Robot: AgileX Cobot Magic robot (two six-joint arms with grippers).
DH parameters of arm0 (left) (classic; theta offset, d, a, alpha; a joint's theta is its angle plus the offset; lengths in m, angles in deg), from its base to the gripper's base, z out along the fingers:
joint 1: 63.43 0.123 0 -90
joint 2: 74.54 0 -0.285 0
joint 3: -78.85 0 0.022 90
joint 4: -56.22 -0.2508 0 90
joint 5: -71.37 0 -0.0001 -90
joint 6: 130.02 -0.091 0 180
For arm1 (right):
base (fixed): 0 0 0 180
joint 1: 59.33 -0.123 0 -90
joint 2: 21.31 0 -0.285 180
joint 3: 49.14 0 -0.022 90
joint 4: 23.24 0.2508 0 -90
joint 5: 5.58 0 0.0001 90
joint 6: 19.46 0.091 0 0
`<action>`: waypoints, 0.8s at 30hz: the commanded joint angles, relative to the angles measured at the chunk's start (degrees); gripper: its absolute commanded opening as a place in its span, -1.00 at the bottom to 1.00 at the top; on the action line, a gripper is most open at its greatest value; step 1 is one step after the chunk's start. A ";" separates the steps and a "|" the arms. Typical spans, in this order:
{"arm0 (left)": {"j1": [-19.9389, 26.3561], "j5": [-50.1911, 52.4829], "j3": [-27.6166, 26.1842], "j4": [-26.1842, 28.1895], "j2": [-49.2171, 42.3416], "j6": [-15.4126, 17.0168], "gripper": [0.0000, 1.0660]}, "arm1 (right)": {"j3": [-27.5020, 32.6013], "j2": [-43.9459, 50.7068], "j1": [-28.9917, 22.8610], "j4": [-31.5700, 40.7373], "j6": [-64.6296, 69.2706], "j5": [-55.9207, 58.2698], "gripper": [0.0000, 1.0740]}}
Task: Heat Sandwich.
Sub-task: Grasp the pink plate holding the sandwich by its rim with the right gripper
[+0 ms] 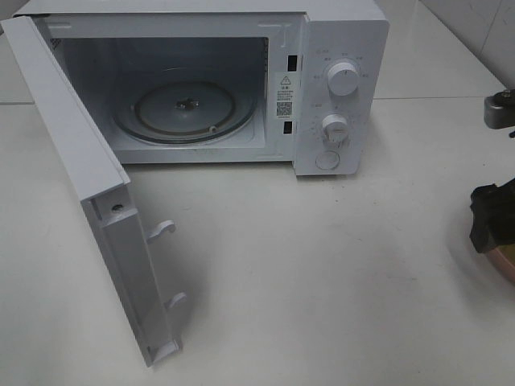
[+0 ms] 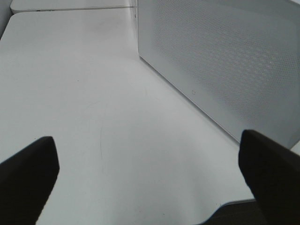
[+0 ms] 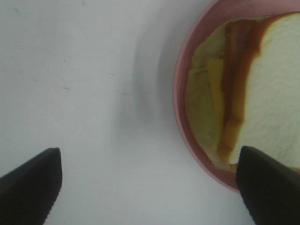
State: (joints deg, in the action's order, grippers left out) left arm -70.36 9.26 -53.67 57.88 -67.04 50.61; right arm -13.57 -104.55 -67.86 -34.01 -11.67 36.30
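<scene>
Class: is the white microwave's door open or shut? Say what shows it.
Open. The white hinged door stands swung outward, exposing the round glass turntable inside the white box-shaped microwave.

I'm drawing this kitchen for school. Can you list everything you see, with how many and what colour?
microwave: one, white, at the back of the table, door swung open to the left
glass turntable: one, clear, inside the microwave
knobs: two, white, on the microwave's right panel
button: one, white, below the knobs
table: one, white, under everything
plate: one, pink, far right on the table
sandwich: one, white bread, brown crust, yellow-green filling, on the plate
left gripper: one, black, open, above bare table by the microwave
right gripper: one, black, open, by the plate
</scene>
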 commanded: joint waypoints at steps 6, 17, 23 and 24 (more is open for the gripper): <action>0.11 0.80 0.11 0.23 -1.32 0.34 0.88 | 0.06 -0.46 5.21 0.00 -1.72 -2.69 0.76; 0.11 0.80 0.11 0.23 -1.32 0.34 0.88 | 0.06 -10.77 5.33 0.11 -3.04 -6.88 0.72; 0.11 0.80 0.11 0.23 -1.32 0.34 0.88 | 0.06 -17.36 5.33 -0.40 -2.52 -11.00 0.70; 0.11 0.80 0.11 0.23 -1.32 0.34 0.88 | 0.06 -17.36 5.33 -0.40 -2.52 -11.00 0.70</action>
State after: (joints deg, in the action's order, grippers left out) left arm -70.36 9.26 -53.67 57.88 -67.04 50.61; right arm -13.57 -120.82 -62.82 -33.95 -14.30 26.39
